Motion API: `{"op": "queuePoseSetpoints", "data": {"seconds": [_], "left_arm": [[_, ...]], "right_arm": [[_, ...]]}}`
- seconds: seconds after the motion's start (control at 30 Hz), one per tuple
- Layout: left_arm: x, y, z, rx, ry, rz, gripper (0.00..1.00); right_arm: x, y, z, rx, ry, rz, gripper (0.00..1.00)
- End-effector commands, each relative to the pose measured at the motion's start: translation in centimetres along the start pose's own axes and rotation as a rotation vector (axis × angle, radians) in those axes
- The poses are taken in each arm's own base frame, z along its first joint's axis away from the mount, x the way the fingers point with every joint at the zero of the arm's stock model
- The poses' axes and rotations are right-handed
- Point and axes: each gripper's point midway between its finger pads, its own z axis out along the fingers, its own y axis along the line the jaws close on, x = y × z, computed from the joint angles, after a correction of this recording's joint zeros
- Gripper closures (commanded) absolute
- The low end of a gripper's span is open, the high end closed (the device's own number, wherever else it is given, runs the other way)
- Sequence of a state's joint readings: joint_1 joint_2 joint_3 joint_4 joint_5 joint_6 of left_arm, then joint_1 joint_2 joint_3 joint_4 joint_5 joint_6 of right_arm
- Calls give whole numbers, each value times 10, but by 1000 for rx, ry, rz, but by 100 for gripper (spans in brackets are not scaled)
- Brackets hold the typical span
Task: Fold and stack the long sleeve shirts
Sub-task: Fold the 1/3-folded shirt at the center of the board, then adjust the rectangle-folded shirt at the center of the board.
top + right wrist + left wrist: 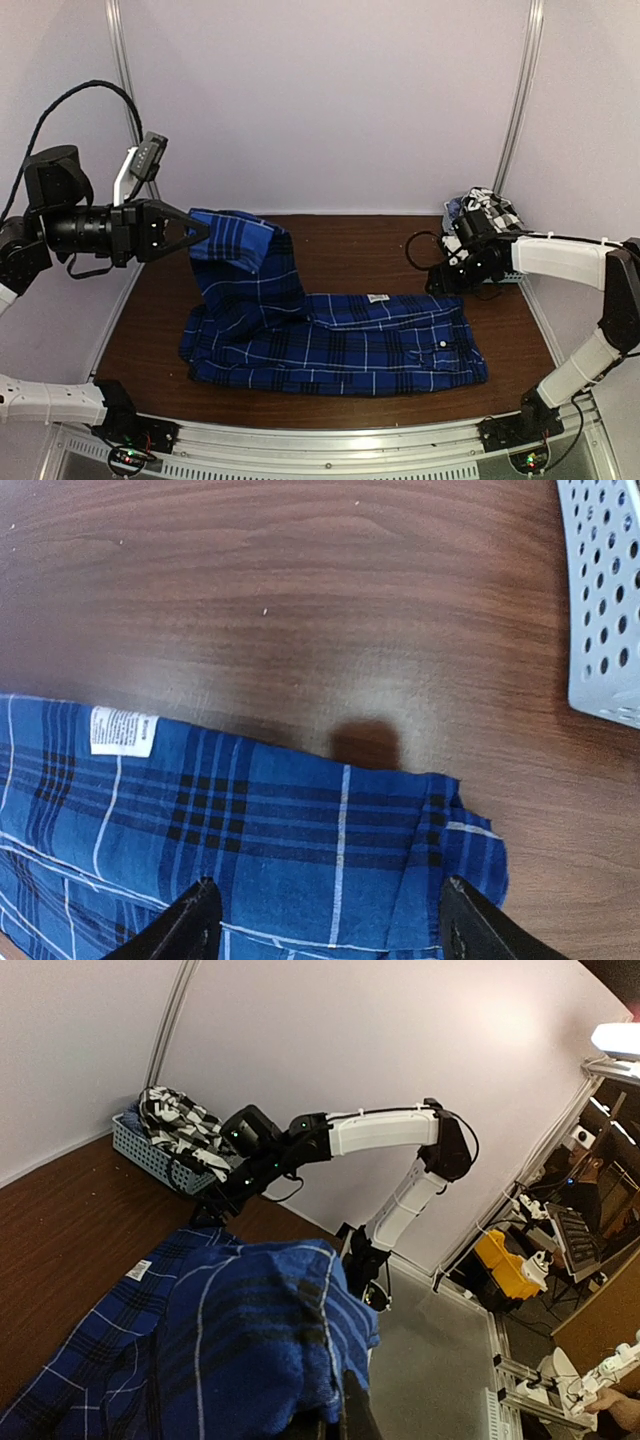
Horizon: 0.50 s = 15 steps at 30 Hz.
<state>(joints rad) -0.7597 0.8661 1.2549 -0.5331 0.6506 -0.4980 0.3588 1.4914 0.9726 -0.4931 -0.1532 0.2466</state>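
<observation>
A royal-blue plaid long sleeve shirt [350,345] lies spread across the brown table. My left gripper [203,232] is shut on its left part and holds that cloth up above the table. In the left wrist view the bunched blue cloth [250,1340] drapes over the shut gripper [345,1415]. My right gripper [441,281] hovers open over the shirt's far right corner [440,830], with its fingertips [195,920] spread wide and nothing between them. A black-and-white check shirt [490,208] is piled in the basket.
The grey slotted basket [605,600] stands at the back right corner of the table, right beside my right gripper. A white label [120,730] shows on the blue shirt's far edge. Bare wood [350,255] lies behind the shirt.
</observation>
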Motion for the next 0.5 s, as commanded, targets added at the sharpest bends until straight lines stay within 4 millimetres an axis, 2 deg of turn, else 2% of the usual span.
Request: {"op": "queuePoseSetpoints", "data": {"seconds": [0.0, 0.13, 0.3, 0.47], "left_arm": [[-17, -17, -11, 21, -33, 70, 100], [-22, -19, -12, 17, -35, 77, 100], [-18, -17, -8, 24, -15, 78, 100], [-8, -9, -5, 7, 11, 62, 100]], "right_arm": [[16, 13, 11, -31, 20, -5, 25], [40, 13, 22, -29, 65, -5, 26], [66, 1, 36, 16, 120, -1, 26], [81, -5, 48, 42, 164, -1, 26]]}}
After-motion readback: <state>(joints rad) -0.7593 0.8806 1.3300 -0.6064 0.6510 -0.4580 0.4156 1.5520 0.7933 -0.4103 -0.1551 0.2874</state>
